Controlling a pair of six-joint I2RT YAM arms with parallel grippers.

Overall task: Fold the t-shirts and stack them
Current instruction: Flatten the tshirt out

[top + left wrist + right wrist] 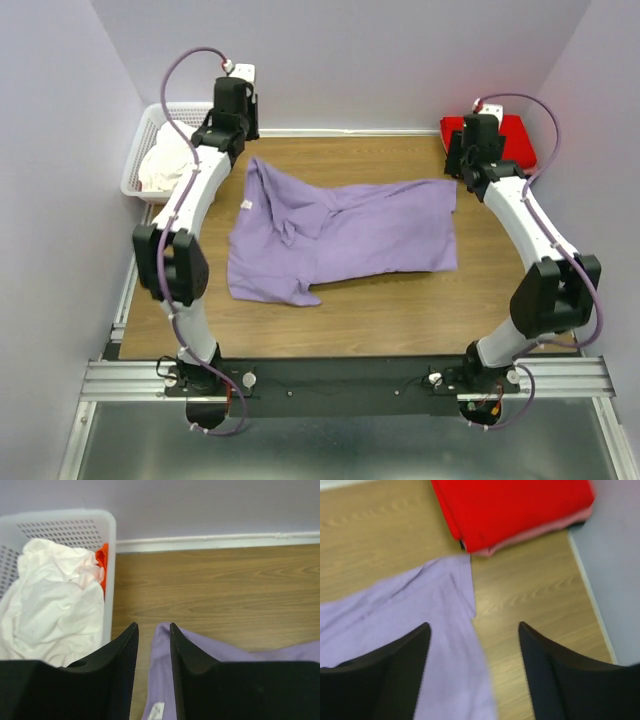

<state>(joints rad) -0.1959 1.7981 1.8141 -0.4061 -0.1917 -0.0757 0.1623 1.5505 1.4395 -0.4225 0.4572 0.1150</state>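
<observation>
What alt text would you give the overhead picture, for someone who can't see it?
A wrinkled lavender t-shirt lies spread on a wooden table between the robot's left arm and right arm. A white basket of pale cloth sits far left; a folded red shirt lies far right.

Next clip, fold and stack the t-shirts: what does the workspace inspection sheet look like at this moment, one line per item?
Surface: wooden table, no marks seen.
Job's things: lavender t-shirt spread rumpled mid-table, unfolded; red t-shirt folded, far right corner; cream-white t-shirt crumpled in the basket.
Clutter: white basket at the table's far left; orange-red cloth tucked inside.
Grippers: left gripper, fingers narrowly parted over the lavender shirt's edge, gripping nothing; right gripper, fingers wide apart above its far right corner.
Cables: purple cables loop along both arms, off the cloth.
Surroundings: pale walls; metal rail at the near edge.
</observation>
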